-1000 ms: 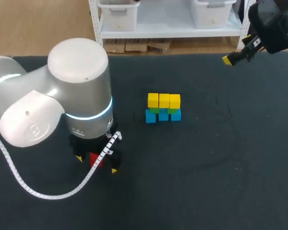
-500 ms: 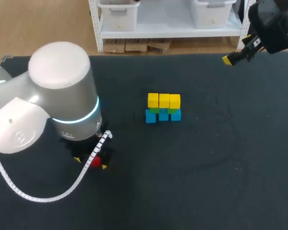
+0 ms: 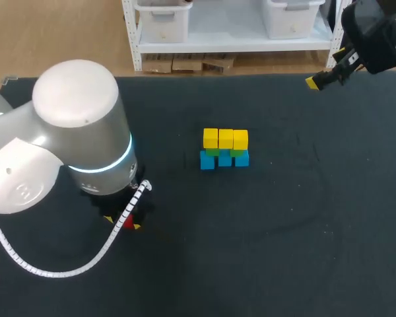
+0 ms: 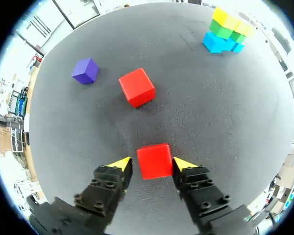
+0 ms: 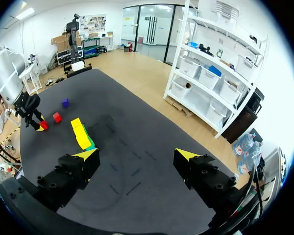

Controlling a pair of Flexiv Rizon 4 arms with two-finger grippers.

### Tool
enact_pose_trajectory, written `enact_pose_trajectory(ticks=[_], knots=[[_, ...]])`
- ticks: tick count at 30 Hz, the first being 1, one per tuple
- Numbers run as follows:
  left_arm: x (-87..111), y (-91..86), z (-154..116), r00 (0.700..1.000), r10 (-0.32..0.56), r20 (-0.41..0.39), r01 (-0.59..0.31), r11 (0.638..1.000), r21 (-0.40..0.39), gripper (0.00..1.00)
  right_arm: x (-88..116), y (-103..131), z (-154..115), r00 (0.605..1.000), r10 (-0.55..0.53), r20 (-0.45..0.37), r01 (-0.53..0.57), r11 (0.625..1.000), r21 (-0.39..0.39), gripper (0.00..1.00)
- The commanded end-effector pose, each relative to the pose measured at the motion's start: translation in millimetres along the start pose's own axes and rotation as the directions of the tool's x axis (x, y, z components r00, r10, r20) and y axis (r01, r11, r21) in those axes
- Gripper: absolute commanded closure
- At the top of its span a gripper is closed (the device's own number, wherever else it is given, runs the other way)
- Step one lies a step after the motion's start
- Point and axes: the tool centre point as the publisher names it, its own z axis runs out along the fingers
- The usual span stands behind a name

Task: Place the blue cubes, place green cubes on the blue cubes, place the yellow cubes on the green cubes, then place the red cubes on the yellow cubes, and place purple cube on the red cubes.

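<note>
My left hand point(image 4: 152, 164), half closed, straddles a red cube point(image 4: 154, 160) unevenly; closing could twist or shove it. My right hand point(image 5: 137, 155) hangs open, empty.

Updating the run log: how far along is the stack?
Done: blue cubes, green cubes and yellow cubes stacked. In hand: left hand straddles one red cube on the table. Left: that cube, the other red cube, then the purple cube.
</note>
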Motion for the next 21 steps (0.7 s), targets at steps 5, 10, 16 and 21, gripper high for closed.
enact_pose_trajectory(ticks=[5,10,16,21], knots=[[-1.4,0.9,-1,1.000,0.001,-0.012,-0.001,1.000,-0.003,0.75,0,1,0,1.000,0.000,0.000,0.000,1.000,0.002,0.00],[0.8,0.8,-7,0.998,0.050,-0.040,-0.051,0.999,-0.019,1.00,0,1,0,1.000,0.000,0.000,0.000,1.000,0.002,0.00],[-9.2,-9.2,-38,0.928,0.364,-0.076,-0.366,0.931,-0.003,1.00,0,1,0,1.000,0.000,0.000,0.000,1.000,0.002,0.00],[-20.9,-1.0,-78,0.848,0.527,-0.046,-0.528,0.849,-0.007,1.00,0,1,0,1.000,0.000,0.000,0.000,1.000,0.002,0.00]])
